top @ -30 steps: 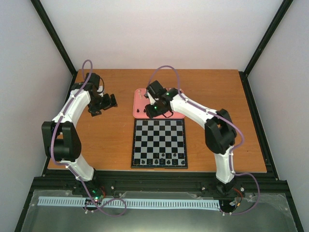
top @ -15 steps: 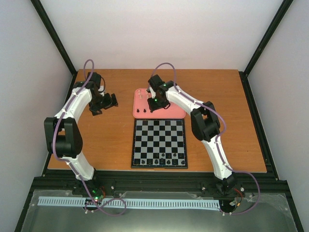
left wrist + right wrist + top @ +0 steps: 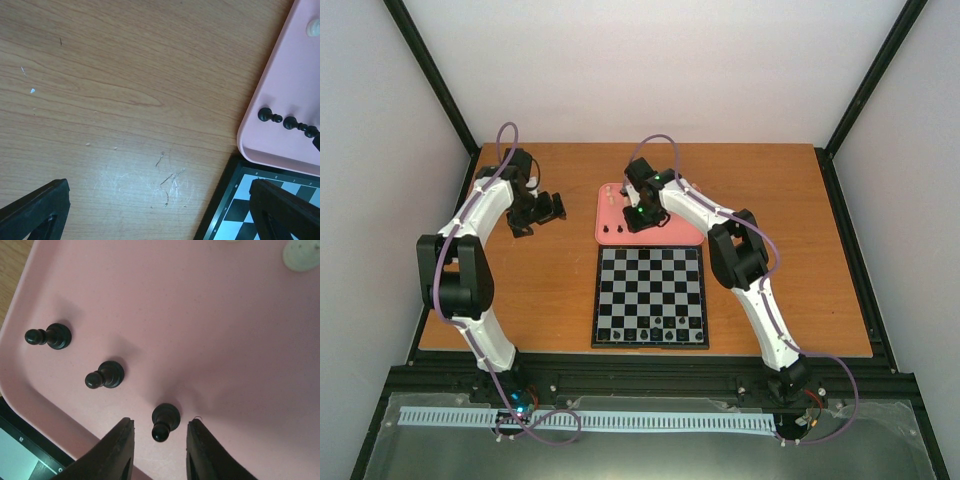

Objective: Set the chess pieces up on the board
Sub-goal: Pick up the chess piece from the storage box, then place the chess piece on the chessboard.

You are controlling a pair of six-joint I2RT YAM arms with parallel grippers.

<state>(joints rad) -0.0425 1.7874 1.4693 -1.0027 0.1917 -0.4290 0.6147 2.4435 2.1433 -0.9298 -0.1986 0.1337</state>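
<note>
Up at the far edge of the board (image 3: pixel 650 297), on the pink tray (image 3: pixel 225 330), three black pawns (image 3: pixel 106 375) stand in a slanting row near the rim. The end pawn (image 3: pixel 165 420) sits right between the right jaws, which are narrow around it, a sliver of pink showing either side. Its neighbour stands close by, just clear of one finger (image 3: pixel 120 450). Cream-white pieces (image 3: pixel 300 255) wait further back on the tray. The board shows glossy black and grey squares, with black chessmen (image 3: pixel 650 333) lined along its near row. The left jaws hang wide and empty over the tabletop (image 3: pixel 125 75), beside the tray's corner.
</note>
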